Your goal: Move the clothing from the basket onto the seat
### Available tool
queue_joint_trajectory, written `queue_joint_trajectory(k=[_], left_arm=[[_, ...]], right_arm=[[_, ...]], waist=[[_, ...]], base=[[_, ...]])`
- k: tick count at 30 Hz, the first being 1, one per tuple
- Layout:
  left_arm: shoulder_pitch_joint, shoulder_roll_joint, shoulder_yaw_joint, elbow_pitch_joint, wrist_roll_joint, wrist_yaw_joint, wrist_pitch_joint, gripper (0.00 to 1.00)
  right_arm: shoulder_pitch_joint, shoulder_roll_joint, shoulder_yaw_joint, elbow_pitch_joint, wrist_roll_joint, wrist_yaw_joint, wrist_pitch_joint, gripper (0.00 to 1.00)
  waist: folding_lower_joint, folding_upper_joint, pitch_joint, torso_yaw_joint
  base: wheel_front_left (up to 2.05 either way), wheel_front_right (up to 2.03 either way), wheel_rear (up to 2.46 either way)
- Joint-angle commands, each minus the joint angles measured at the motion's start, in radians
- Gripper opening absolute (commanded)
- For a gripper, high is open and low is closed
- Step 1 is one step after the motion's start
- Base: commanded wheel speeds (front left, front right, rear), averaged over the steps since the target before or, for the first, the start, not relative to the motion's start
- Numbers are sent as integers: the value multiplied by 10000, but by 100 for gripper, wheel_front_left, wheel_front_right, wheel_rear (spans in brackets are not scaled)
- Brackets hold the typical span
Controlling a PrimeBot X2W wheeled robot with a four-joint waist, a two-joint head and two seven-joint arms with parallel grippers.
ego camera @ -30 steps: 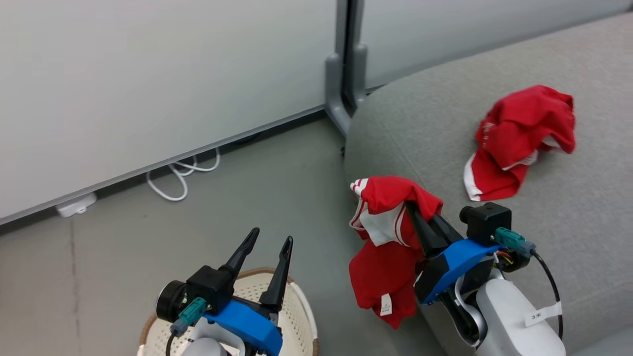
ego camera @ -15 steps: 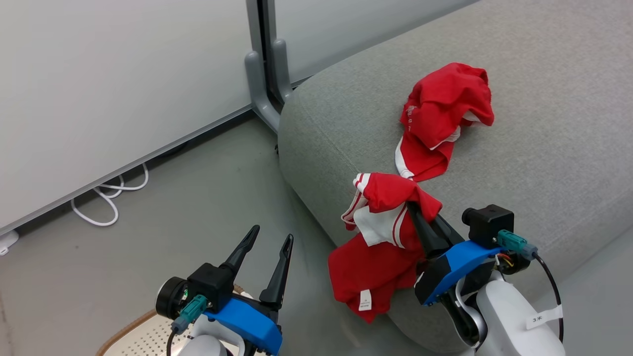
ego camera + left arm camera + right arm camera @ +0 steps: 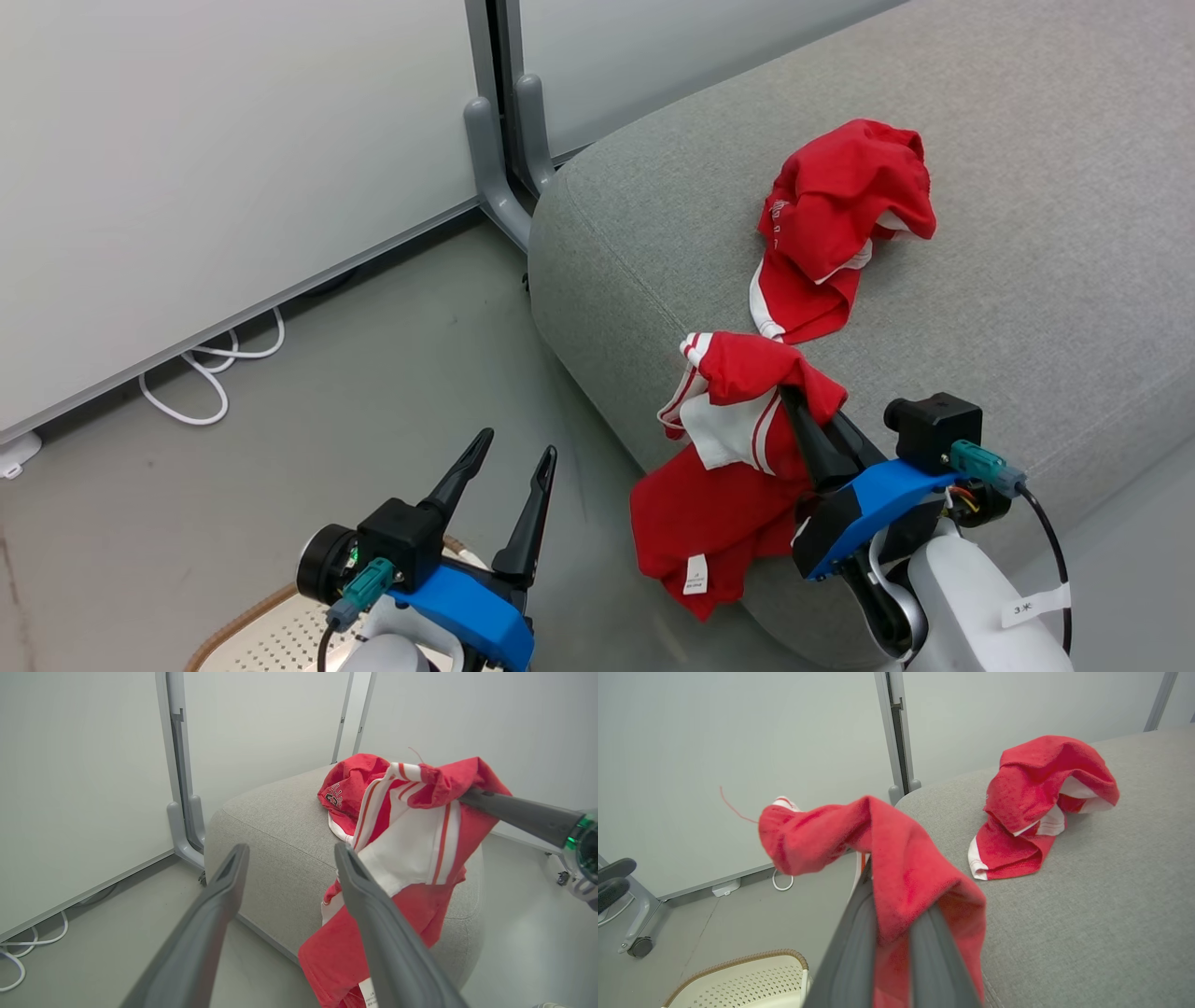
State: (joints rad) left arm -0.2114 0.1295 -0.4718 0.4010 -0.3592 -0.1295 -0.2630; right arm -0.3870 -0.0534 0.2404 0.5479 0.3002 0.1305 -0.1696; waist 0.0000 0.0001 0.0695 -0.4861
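My right gripper (image 3: 801, 401) is shut on a red garment (image 3: 728, 467) with white stripe trim, which hangs over the front edge of the grey seat (image 3: 1027, 308). In the right wrist view the same garment (image 3: 896, 868) drapes over my fingers (image 3: 852, 947). A second red garment (image 3: 836, 224) lies crumpled on the seat, also seen as a heap (image 3: 1041, 807) and behind the held garment (image 3: 345, 786). My left gripper (image 3: 513, 448) is open and holds nothing, above the basket (image 3: 271, 635) at the bottom left. The basket's brown rim (image 3: 738, 959) shows below the seat's edge.
A grey partition post and foot (image 3: 495, 140) stand close to the seat's far corner. A white cable (image 3: 210, 369) loops on the floor along the wall. A chair caster (image 3: 637, 947) is at the left of the right wrist view.
The camera swung right over the first half second, shifting the whole scene left. Since then my right gripper with the garment has moved slightly right and down over the seat's edge. The left gripper stays open.
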Motion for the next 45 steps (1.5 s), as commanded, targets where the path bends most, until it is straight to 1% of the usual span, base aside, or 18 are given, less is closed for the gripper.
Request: queue_joint_trajectory(k=[1,11,16,21,24,28,32,36,38,42,45], left_arm=[[-155,65,-21,9,-17,-18,-26,100],[-145,43,64,-91,45,-18,-26,100],[-301,160,91,-205,121,-18,-26,100],[-644,327,-3,-353,257,-18,-27,100],[-909,453,-108,-432,294,-18,-27,100],[-1360,559,-264,-590,364,-18,-26,100],[-1777,680,-334,-788,449,-18,-26,100],[-2139,780,-375,-1004,550,-18,-26,100],[-2308,827,-389,-1105,591,-18,-24,100],[-2592,914,-370,-1354,694,-18,-26,100],[-2784,982,-351,-1537,765,-18,-26,100]], right_arm=[[68,34,-24,-41,-32,5,-78,0],[-143,15,-60,-165,-71,5,-1,0],[-843,-89,-552,-364,-339,5,36,0],[-2040,-423,-1420,-697,-810,5,305,0],[-2871,-736,-2071,-952,-1050,5,545,0],[-3987,-1366,-3002,-1466,-1364,5,1059,0],[-4970,-2108,-3985,-2108,-1540,3,1614,0],[-5752,-2985,-5048,-2671,-1635,3,2018,0],[-5995,-3450,-5572,-2748,-1594,3,2087,0],[-6070,-4099,-6481,-2503,-1464,3,1911,0],[-5725,-4206,-7251,-1997,-1438,3,1706,0]], waist=[[0,-1,3,27],[0,-1,131,140],[0,-1,471,168],[0,-1,1037,325],[0,-1,1437,512],[0,-1,2030,909],[0,-1,2654,1336],[0,-1,3294,1796],[0,-1,3617,2055],[0,-1,4220,2542],[0,-1,4627,2823]], base=[[0,0,0],[0,0,0],[0,0,0],[0,0,0],[0,0,0],[0,0,0],[0,0,0],[0,0,0],[0,0,0],[0,0,0],[0,0,0]])
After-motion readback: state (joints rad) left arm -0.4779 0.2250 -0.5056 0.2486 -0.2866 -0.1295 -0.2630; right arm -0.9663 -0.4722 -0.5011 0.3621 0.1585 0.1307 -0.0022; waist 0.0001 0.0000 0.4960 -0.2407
